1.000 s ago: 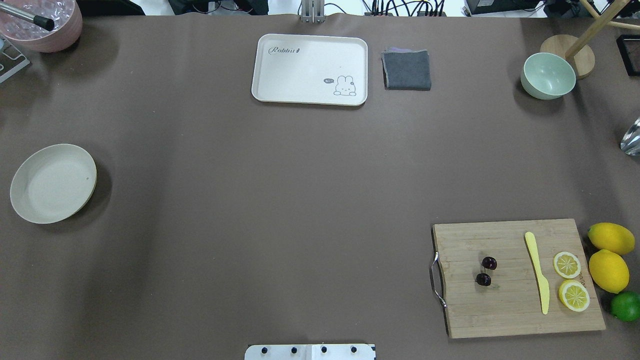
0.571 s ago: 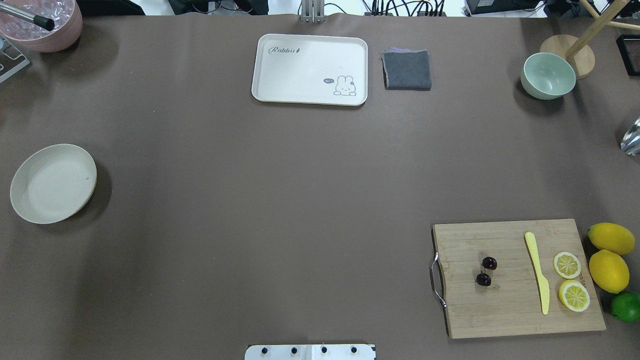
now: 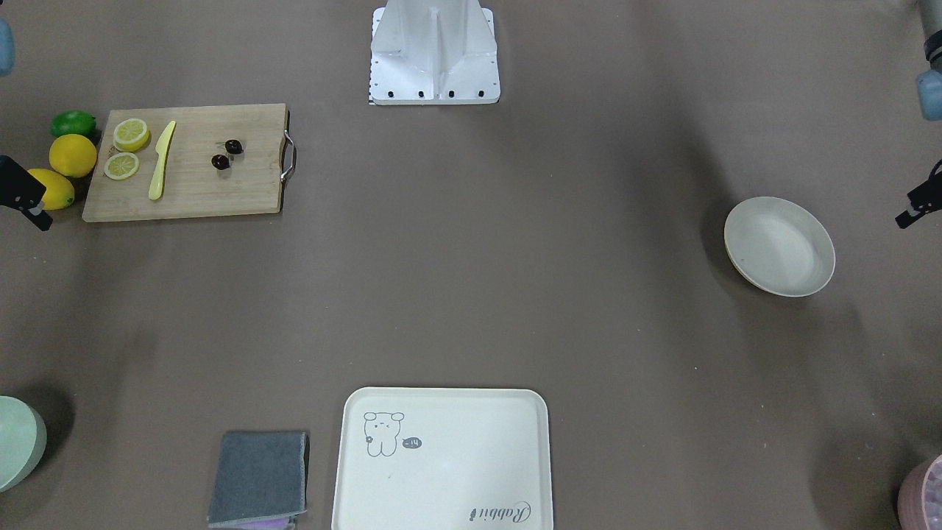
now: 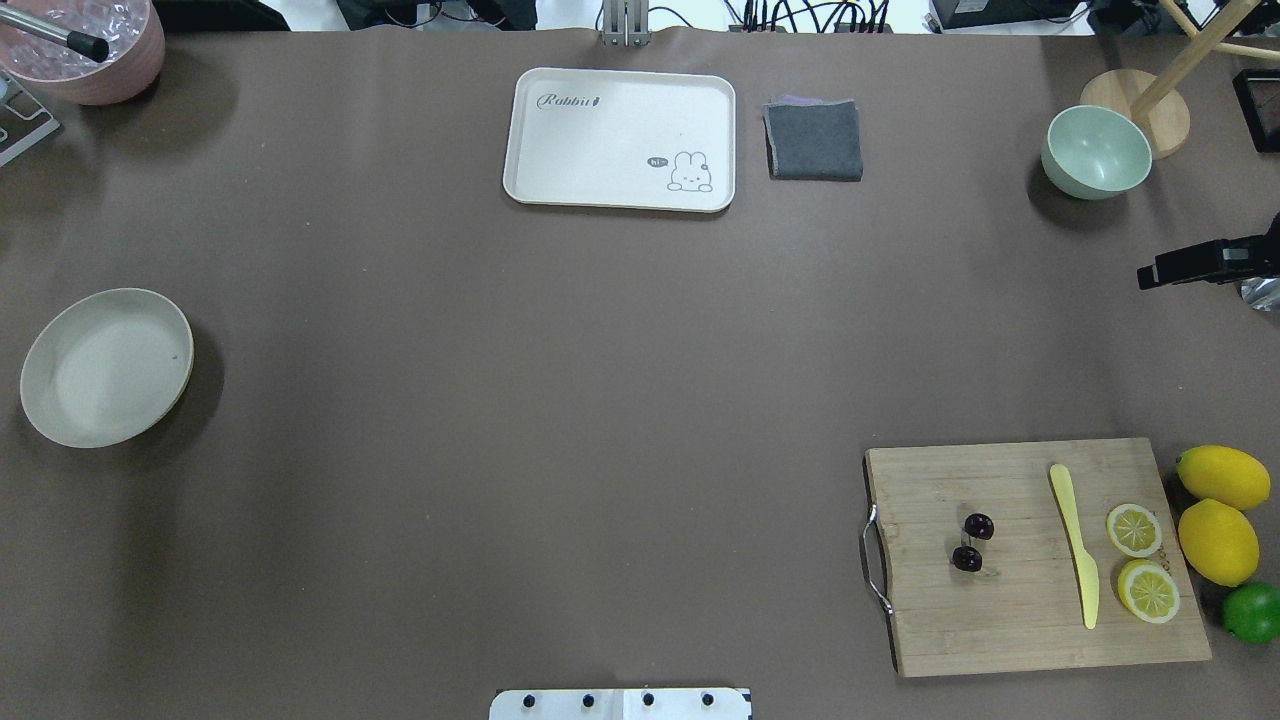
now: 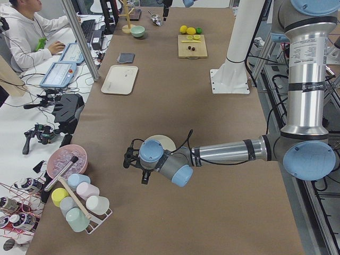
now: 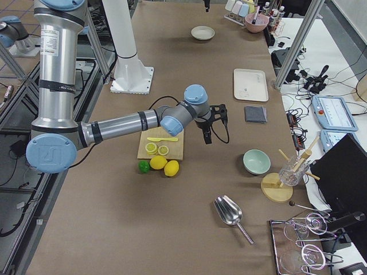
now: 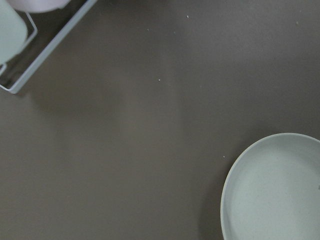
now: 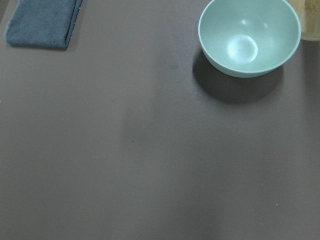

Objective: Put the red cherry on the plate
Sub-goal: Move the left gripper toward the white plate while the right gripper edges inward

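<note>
The red cherry (image 4: 972,542) is a dark pair lying on the wooden cutting board (image 4: 1010,620) at the near right, also seen in the front view (image 3: 227,154). The round cream plate (image 4: 107,367) sits far off at the table's left edge and fills the lower right corner of the left wrist view (image 7: 275,195). My right gripper (image 4: 1160,272) pokes in from the right edge, beyond the board and well clear of the cherry. My left gripper (image 3: 911,213) hovers just outside the plate. Neither gripper shows its jaws clearly, and nothing is seen held.
On the board lie a yellow knife (image 4: 1076,545) and two lemon halves (image 4: 1140,560). Two lemons (image 4: 1218,510) and a lime (image 4: 1252,612) sit beside it. A green bowl (image 4: 1096,152), a grey cloth (image 4: 814,140) and a rabbit tray (image 4: 620,138) stand at the far side.
My right gripper has come into the overhead view from the right edge, below the green bowl. The cherry, plate and board have not moved.
</note>
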Action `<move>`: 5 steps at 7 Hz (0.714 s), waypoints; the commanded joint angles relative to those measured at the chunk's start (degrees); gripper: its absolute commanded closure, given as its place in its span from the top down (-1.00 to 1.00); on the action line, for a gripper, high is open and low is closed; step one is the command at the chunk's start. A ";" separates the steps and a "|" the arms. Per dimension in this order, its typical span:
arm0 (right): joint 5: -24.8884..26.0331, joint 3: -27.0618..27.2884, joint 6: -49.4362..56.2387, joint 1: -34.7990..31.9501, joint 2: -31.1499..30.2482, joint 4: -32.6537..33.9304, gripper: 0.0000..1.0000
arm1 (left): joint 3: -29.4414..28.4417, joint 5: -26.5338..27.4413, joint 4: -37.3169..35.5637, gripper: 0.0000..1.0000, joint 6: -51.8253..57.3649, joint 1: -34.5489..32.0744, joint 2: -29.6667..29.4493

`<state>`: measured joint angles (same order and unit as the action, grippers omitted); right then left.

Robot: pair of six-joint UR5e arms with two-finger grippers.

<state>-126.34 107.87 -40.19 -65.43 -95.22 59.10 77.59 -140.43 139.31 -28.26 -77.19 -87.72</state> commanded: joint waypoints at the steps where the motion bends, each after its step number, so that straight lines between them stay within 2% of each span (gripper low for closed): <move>1: 0.04 0.06 -0.76 0.56 0.21 -0.39 1.00 | -4.20 3.90 12.36 0.78 -11.62 8.08 -1.32; 2: -0.05 0.06 -0.76 0.56 0.21 -0.39 1.00 | -4.20 5.15 14.13 0.65 -12.51 10.37 -1.32; 3: 0.04 0.06 -0.76 0.56 0.21 -0.39 1.00 | -4.55 5.25 14.41 0.24 -12.52 11.79 -1.32; 5: 0.04 0.06 -0.76 0.56 0.21 -0.39 1.00 | -5.60 5.25 14.67 -0.07 -12.44 12.33 -1.23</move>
<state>-126.34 107.93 -40.95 -64.87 -95.01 58.71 72.63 -135.27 153.66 -40.62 -65.36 -88.98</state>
